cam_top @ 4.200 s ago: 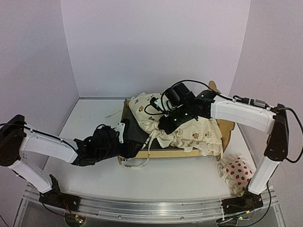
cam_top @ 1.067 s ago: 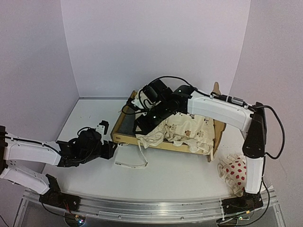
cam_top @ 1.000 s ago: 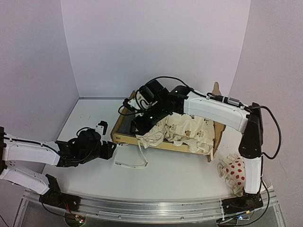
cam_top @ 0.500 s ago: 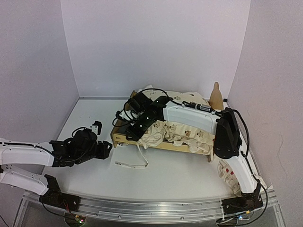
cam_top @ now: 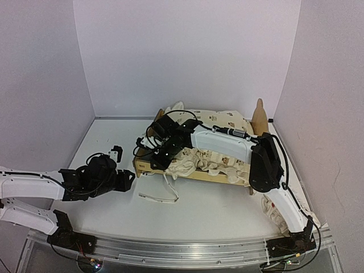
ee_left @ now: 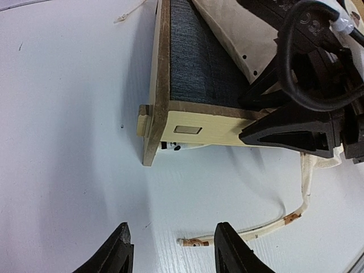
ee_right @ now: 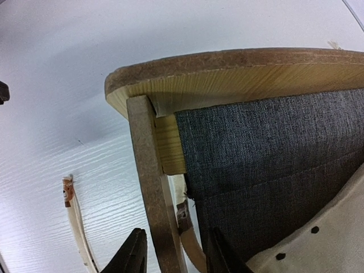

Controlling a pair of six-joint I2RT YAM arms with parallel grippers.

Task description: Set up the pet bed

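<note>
The pet bed stands in the middle of the table, its dark grey base bare at the left end. A cream printed cushion lies bunched over the rest of it. My right gripper is low at the bed's near left corner. In the right wrist view its fingers straddle the plywood side rail and a tie strap, with a gap still showing on the base side. My left gripper hovers open over the table left of the bed. The end of a loose cushion tie lies between its fingertips, ungripped.
A cushion tie loops across the table in front of the bed. A white red-dotted pillow lies at the near right, mostly hidden behind my right arm. Lilac walls enclose the table on three sides.
My right arm has swung left and down from over the cushion to the bed's near left corner, and its jaws have opened round the side rail. My left arm has moved further left.
</note>
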